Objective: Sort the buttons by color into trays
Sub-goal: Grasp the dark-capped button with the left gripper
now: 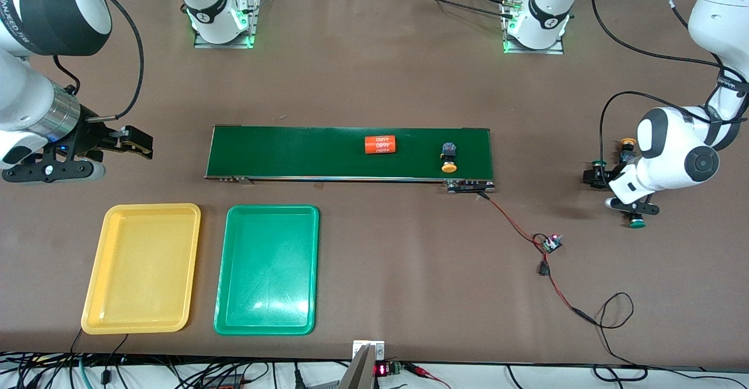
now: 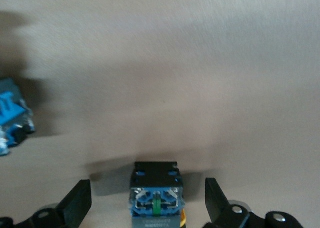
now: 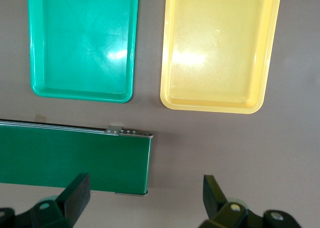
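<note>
My left gripper is open, low over the table at the left arm's end. In the left wrist view its fingers stand on either side of a black-and-blue button without touching it. That button's cap is hidden but for a yellow sliver. A yellow-capped button and two green-capped buttons show around the hand. Another yellow button lies on the belt. My right gripper is open and empty, over the table beside the belt's other end. The yellow tray and the green tray are empty.
The dark-green conveyor belt lies across the middle, with an orange printed cylinder on it. A small circuit board with red and black wires lies nearer the front camera. A blue button body shows at the left wrist view's edge.
</note>
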